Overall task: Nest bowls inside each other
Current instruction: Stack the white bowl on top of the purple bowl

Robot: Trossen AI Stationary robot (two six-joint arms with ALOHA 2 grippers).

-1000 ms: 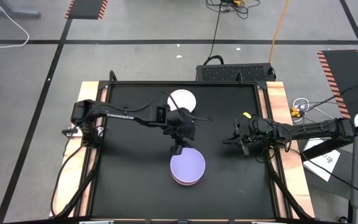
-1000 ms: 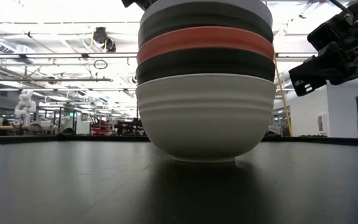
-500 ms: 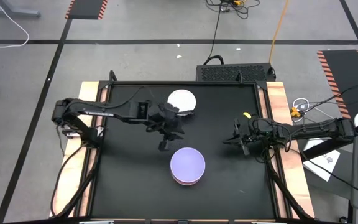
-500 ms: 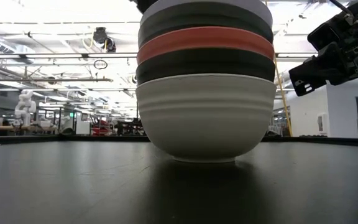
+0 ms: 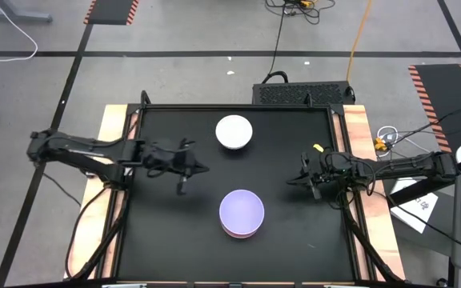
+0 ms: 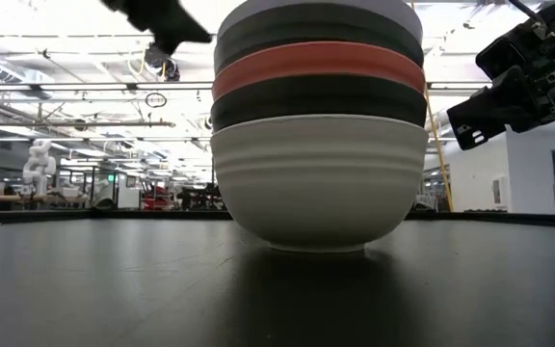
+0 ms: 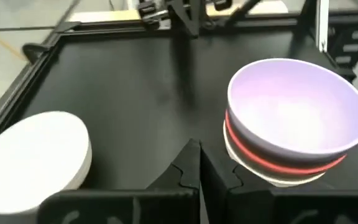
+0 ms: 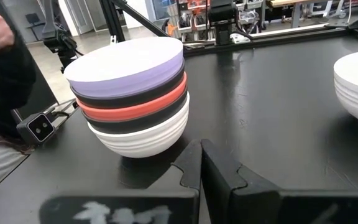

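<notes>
A stack of nested bowls stands on the black table: lavender on top, then black, red and black, with a white bowl at the bottom resting on its foot. A single white bowl stands apart, toward the far edge. My left gripper hangs shut and empty over the table's left part, clear of the stack. My right gripper waits shut and empty at the right, pointing toward the stack.
The table's raised frame and wooden side boards border the black surface. Bare table lies between the stack and both grippers. Cables and a black box sit on the floor beyond the far edge.
My left gripper has drawn back from just above the stack toward the table's left edge, rising a little and tipping closer to level. The stack and the single white bowl have stayed where they were.
</notes>
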